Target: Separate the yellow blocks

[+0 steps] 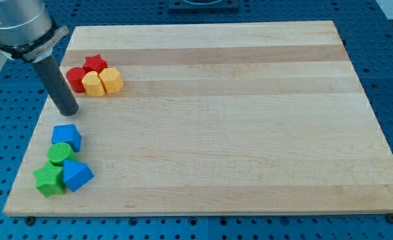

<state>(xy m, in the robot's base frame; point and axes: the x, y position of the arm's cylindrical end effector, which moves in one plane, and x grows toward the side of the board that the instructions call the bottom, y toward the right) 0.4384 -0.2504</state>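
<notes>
Two yellow blocks lie side by side and touching near the view's top left: a rounded yellow block [93,84] and a yellow hexagonal block [111,80] to its right. A red round block [76,77] and a red star [95,63] touch them on the left and above. My tip [67,111] rests on the board below and left of this cluster, a short gap from the rounded yellow block.
A second cluster sits at the view's bottom left: a blue block [67,137], a green round block [61,155], a green star [49,181] and a blue wedge-like block [77,175]. The wooden board [249,120] ends close to the left of both clusters.
</notes>
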